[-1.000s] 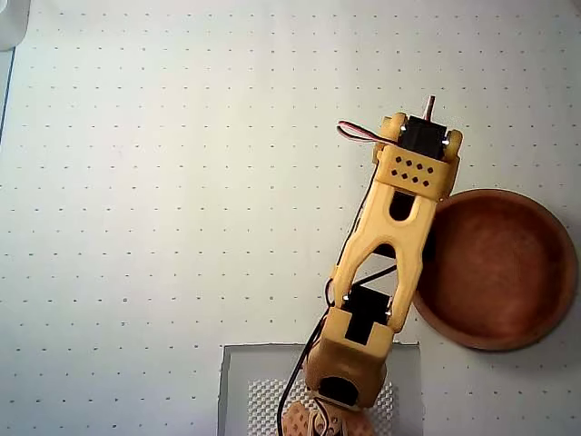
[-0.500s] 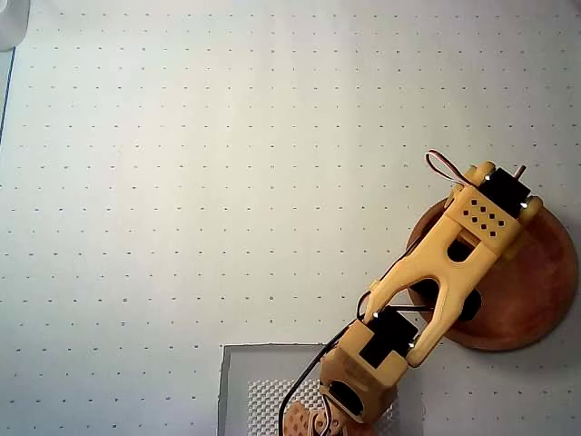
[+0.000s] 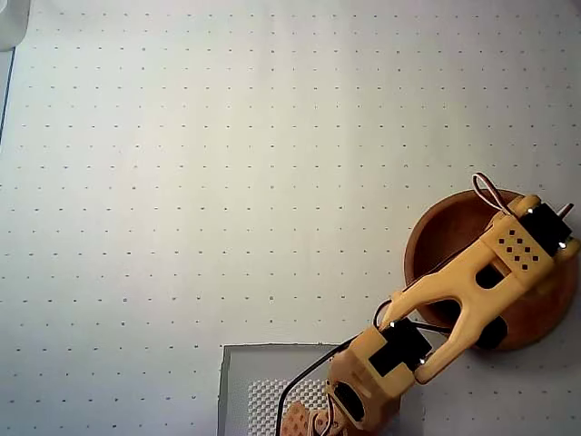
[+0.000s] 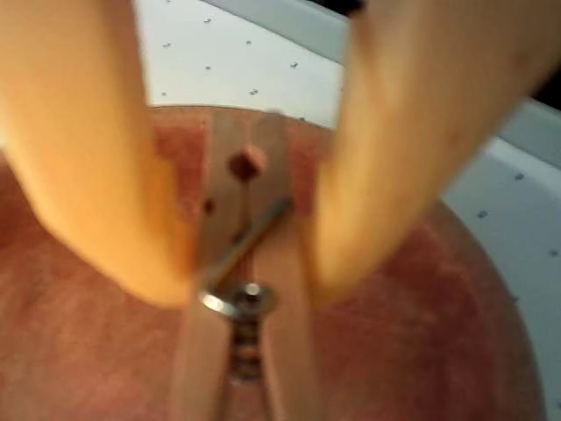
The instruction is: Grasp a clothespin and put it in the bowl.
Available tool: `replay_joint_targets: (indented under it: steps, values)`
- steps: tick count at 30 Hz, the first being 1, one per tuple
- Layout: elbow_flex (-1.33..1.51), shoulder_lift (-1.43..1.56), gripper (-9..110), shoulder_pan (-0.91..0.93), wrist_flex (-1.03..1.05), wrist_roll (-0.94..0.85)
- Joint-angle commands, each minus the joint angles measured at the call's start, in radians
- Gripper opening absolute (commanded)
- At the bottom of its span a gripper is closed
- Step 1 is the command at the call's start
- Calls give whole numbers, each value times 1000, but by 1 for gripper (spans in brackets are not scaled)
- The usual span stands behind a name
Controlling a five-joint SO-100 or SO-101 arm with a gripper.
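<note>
In the wrist view my gripper (image 4: 245,263) is shut on the clothespin (image 4: 289,360), a light-wood pin with a metal spring. It is pinched between the two yellow fingers (image 4: 96,175) and hangs just above the reddish-brown bowl (image 4: 438,298), which fills the background. In the overhead view the yellow arm (image 3: 472,282) reaches over the bowl (image 3: 436,236) at the right edge. Its wrist sits above the bowl's inside and hides both the gripper and the clothespin there.
A white dotted mat (image 3: 182,182) covers the table. The arm's base stands on a grey square plate (image 3: 241,381) at the bottom edge. A pale object (image 3: 11,23) shows in the top left corner.
The arm has swung to the right in the overhead view, from beside the bowl's left rim to over the bowl's inside.
</note>
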Motion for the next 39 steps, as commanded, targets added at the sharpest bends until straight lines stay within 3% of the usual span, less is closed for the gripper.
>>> replay_joint_targets:
  steps: [1,16,26,39]
  values:
    - [-28,11,-3,3,-15,-9]
    - [-28,0,-2,-81,-17,-9]
    - [-34,-110,8,-81,-20,-9]
    - [-192,-302,8,-66,-51,-2]
